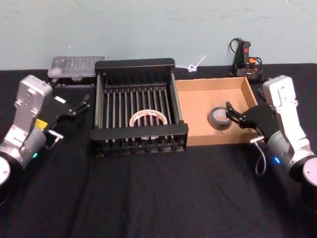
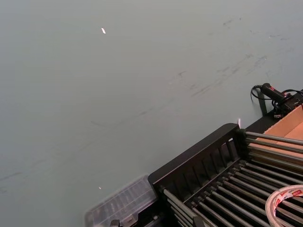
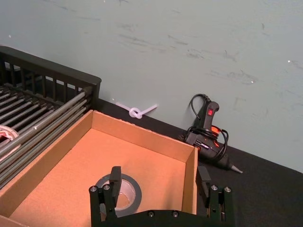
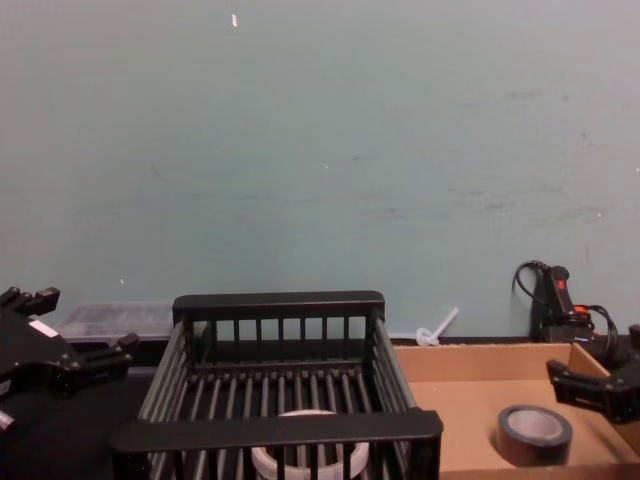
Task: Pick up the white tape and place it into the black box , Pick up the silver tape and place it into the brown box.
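The white tape lies flat on the barred floor of the black box, also seen in the chest view and the left wrist view. The silver tape lies inside the brown box, toward its right half. My right gripper hovers open just right of the silver tape, its fingers apart and holding nothing. In the chest view it sits beside the silver tape. My left gripper stands open and apart from the black box's left wall.
A clear plastic case rests behind the left arm at the table's back. A black glue gun with its cable lies behind the brown box, and a white cable tie lies by the wall. Black cloth covers the table.
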{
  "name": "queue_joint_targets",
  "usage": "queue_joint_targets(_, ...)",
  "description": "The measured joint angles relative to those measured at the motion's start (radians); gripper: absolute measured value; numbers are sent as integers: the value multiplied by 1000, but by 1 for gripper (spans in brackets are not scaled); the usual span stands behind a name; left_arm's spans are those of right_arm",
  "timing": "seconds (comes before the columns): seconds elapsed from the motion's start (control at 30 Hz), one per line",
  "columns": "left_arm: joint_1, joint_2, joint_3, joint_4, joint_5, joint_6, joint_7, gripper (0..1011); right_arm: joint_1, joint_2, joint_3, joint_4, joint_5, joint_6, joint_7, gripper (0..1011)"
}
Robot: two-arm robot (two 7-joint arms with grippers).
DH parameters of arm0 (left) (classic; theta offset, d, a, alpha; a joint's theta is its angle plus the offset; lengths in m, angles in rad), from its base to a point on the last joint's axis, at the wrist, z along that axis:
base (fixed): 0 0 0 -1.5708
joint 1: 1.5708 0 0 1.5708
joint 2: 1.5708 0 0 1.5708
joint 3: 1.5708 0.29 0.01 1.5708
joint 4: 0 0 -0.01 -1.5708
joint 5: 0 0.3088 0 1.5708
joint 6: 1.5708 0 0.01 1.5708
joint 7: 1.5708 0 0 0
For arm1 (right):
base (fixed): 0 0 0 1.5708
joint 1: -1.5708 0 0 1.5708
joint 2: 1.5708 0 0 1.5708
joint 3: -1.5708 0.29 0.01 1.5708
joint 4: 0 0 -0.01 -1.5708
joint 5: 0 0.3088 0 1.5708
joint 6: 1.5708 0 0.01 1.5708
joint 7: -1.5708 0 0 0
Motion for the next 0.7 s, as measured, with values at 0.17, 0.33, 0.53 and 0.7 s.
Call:
queue_joint_targets(0.17, 0, 0, 0, 0, 0, 0, 0, 1001, -9, -8, 11, 0, -6, -9, -4, 1002)
queue_joint_targets(0.33, 0, 0, 0, 0, 0, 0, 0, 1001, -8, -7, 9, 0, -6, -9, -3, 1002)
queue_joint_targets(0.53, 0, 0, 0, 0, 0, 0, 0, 1001, -6, -5, 8, 0, -5, -7, -3, 1002)
queue_joint_targets(0.7, 0, 0, 0, 0, 0, 0, 0, 1002, -5, -5, 7, 0, -5, -6, -2, 1002)
